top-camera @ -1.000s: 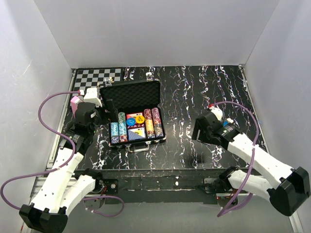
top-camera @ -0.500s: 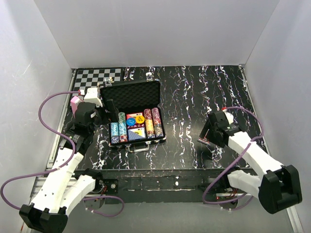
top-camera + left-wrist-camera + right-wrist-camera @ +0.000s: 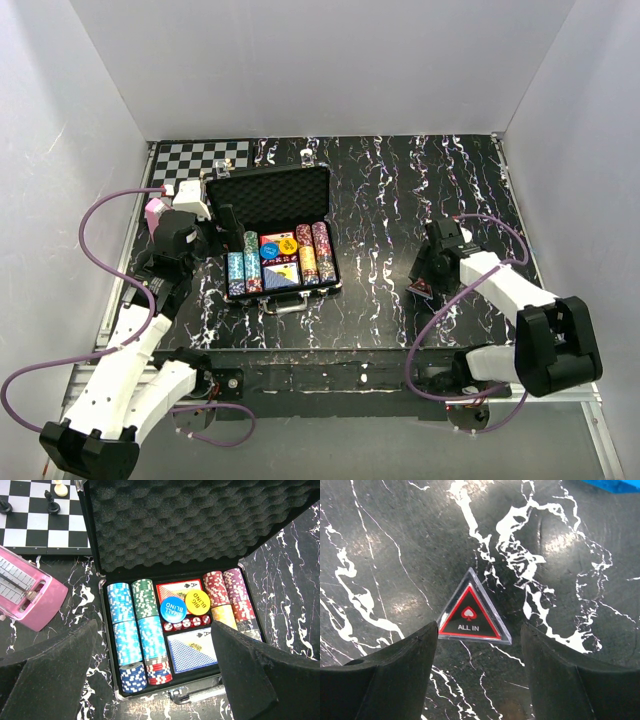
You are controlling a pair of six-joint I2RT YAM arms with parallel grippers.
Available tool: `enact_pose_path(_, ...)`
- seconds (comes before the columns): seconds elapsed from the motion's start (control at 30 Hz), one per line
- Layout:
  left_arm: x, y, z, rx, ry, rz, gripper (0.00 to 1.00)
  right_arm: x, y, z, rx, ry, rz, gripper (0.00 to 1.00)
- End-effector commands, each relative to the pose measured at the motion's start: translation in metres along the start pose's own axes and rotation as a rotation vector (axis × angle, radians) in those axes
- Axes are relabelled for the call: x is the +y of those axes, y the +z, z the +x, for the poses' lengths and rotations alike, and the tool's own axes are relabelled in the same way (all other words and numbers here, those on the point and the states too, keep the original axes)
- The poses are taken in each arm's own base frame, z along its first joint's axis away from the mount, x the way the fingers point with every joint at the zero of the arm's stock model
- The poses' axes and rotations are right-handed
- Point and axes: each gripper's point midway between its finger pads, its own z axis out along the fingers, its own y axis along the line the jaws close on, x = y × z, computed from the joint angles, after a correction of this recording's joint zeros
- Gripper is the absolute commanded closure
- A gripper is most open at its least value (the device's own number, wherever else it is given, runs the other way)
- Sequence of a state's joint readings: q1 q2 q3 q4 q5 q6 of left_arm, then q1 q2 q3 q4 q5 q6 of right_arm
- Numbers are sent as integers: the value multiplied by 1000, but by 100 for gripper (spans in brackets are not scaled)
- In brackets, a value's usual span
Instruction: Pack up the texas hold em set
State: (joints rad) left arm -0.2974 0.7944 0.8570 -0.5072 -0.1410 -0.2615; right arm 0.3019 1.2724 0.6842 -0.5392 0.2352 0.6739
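Your right gripper [image 3: 477, 630] has swung over the ALL IN marker [image 3: 472, 616], now lying ungrasped between its narrowing fingers [image 3: 395, 675], ready for pickup; your left gripper [image 3: 154, 630] hangs spread above the open case [image 3: 165, 525].

Free tabletop [image 3: 375, 250] between briefcase [image 3: 268, 190] and triangular token [image 3: 472, 612]

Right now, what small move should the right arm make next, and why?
Probably lower the right fingers a little and close them on the triangular ALL IN marker. It lies flat on the table between the open fingers, far from the open case where it likely belongs.
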Motion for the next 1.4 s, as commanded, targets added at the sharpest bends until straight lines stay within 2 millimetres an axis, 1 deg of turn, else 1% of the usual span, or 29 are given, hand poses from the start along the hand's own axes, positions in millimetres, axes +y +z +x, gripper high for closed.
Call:
enact_pose_path(0.0,0,-2,0,-13,4,10,2,22,-1,-22,-40,-9,-68,26)
enact_pose_path(0.07,0,-2,0,-13,4,10,2,24,2,-22,-28,-13,-69,27)
enact_pose_path(0.27,-1,-2,0,-11,5,11,2,20,11,-17,2,-29,-32,28)
enact_pose_path(0.47,-1,-2,1,-10,4,13,2,23,13,-10,36,-38,-57,36)
enact_pose_path(0.67,-1,-2,0,-10,5,14,2,30,10,3,67,-61,-73,39)
enact_pose_path(0.77,-1,-2,0,-13,2,13,2,37,7,8,69,-76,-90,43)
enact_pose_path(0.87,-1,-2,0,-13,4,15,2,49,3,13,58,-116,-102,46)
enact_pose_path(1.0,-1,-2,1,-11,3,16,2,70,-1,20,47,-192,-122,49)
enact_pose_path(1.17,-1,-2,0,-12,2,13,2,97,-10,20,21,-273,-136,50)
enact_pose_path(1.2,-1,-2,1,-10,2,13,2,102,-13,20,18,-292,-144,49)
enact_pose_path(1.27,-1,-2,0,-12,4,13,2,105,-17,20,19,-302,-152,41)
enact_pose_path(1.3,0,-2,0,-12,3,12,2,103,-19,20,21,-303,-147,37)
enact_pose_path(1.37,-1,-2,0,-12,4,13,2,95,-23,21,24,-303,-128,25)
